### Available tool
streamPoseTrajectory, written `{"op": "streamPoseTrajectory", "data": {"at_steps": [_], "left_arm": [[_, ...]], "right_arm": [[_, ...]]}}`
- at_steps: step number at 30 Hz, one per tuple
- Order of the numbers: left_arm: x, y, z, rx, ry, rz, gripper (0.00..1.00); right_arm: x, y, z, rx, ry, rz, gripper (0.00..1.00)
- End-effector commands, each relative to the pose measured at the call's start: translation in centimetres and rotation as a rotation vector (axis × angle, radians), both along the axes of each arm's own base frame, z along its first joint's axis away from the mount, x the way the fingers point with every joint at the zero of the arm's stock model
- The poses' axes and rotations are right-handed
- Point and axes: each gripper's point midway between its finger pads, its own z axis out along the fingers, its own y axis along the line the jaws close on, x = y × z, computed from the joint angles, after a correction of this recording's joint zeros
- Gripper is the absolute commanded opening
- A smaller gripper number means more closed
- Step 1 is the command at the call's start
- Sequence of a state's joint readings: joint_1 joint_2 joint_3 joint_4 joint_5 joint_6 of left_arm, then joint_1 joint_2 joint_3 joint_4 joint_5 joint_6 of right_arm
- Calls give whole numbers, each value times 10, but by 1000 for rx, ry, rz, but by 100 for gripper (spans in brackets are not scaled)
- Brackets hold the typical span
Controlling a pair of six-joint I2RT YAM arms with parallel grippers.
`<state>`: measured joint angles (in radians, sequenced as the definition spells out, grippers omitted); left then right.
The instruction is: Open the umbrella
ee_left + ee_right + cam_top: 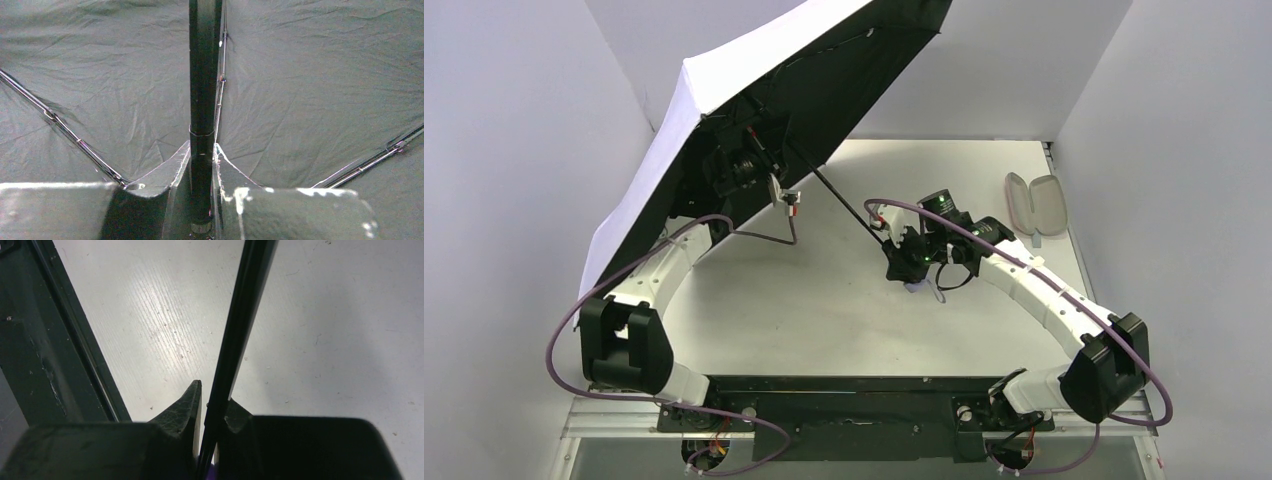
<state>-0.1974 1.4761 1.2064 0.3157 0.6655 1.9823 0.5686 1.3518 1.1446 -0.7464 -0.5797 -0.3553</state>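
Umbrella (724, 130) stands fully spread at the back left of the table (824, 310), held clear of it and tilted — pale lavender outside facing up and left, black underside toward my arms. Its thin black shaft (839, 195) slants down to the right, out from under the canopy. My left tool (202, 165) is up under the canopy, clenched around the thicker upper part of the shaft; the left wrist view shows the ribs (65, 132) fanning over black fabric. My right tool (210, 405) is clenched on the thin lower end of the shaft near the table's middle, with a sliver of lavender just below the fingers (182, 407). Off at the right edge lies a pale oval case (1034, 205), hinged open — well apart from both arms.
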Motion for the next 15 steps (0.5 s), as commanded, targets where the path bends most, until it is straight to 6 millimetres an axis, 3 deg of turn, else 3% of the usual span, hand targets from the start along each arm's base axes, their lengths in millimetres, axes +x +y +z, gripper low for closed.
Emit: {"op": "streamPoseTrajectory", "data": {"at_steps": [1, 10, 15], "left_arm": [[18, 164, 123, -135, -342, 604, 0], [26, 188, 125, -160, -349, 740, 0], [28, 193, 126, -167, -348, 764, 0]], "right_arm": [[-82, -52, -31, -182, 202, 179, 0], [-87, -52, -32, -176, 220, 177, 0], [-89, -54, -34, -181, 226, 181, 0]]}}
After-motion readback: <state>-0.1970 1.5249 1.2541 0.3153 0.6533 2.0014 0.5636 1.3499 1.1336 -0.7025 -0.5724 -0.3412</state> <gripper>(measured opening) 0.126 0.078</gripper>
